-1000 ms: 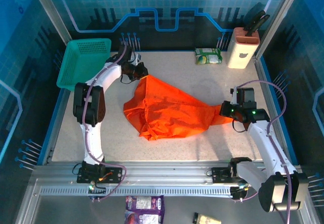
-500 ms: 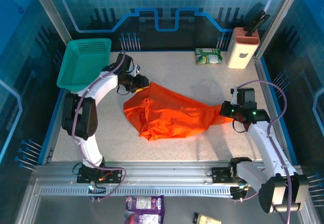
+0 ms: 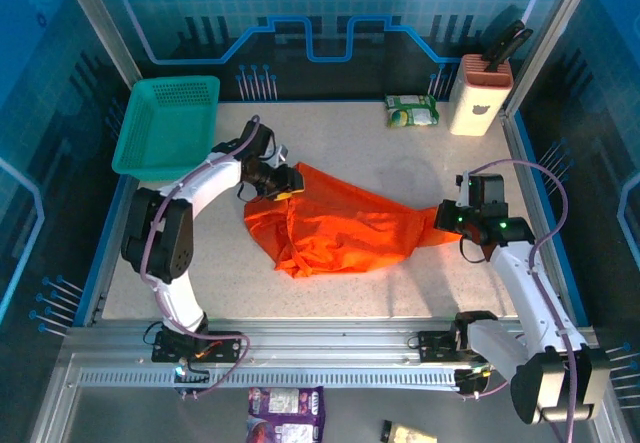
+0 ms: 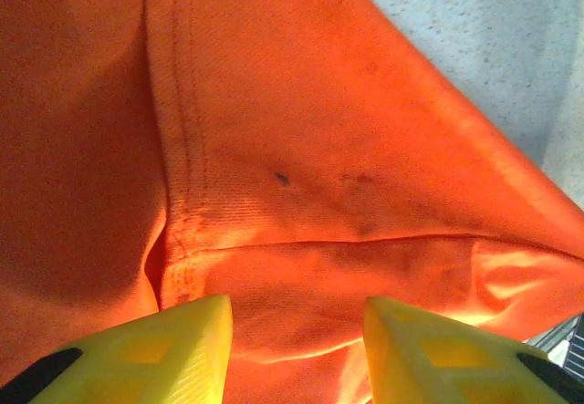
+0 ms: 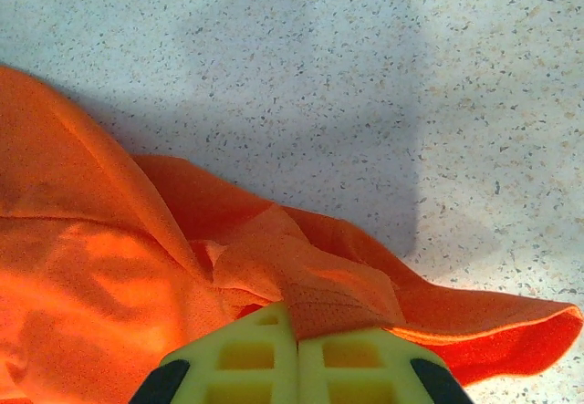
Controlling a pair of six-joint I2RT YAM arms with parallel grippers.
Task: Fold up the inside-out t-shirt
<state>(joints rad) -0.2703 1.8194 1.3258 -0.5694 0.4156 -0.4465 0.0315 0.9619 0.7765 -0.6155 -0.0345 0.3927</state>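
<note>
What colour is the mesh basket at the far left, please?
Teal basket, clearest in the top external view.

Matt knitted cloth t-shirt (image 3: 340, 228) on smooth speckled table (image 3: 350, 133)

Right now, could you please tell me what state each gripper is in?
Left gripper: open, jaws apart over the orange t-shirt, gripping nothing.
Right gripper: closed, pinching a fold of that t-shirt.

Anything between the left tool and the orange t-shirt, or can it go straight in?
Nothing visible stands in the way. The left tool is open right at the t-shirt, with only orange cloth ahead of its fingers. The right tool is shut on the shirt's opposite end, and the teal basket sits well aside.
</note>
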